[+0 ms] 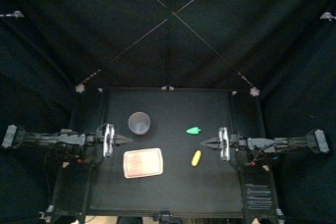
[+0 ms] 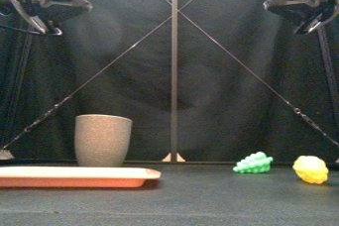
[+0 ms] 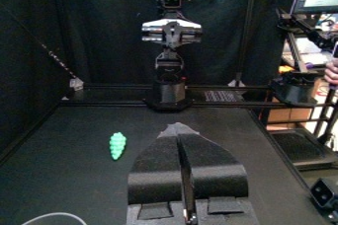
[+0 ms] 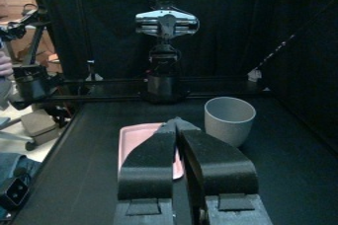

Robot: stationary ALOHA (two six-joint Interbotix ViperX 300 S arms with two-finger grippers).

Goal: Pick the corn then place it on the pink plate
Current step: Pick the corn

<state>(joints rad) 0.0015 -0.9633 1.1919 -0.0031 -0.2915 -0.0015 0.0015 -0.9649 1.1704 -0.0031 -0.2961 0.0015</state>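
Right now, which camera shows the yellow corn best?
The front view: the corn sits near and large at the right. The top view shows only a small yellow sliver; neither wrist view shows it.

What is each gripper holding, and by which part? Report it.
Nothing. The left gripper and right gripper are shut and empty; the corn lies free.
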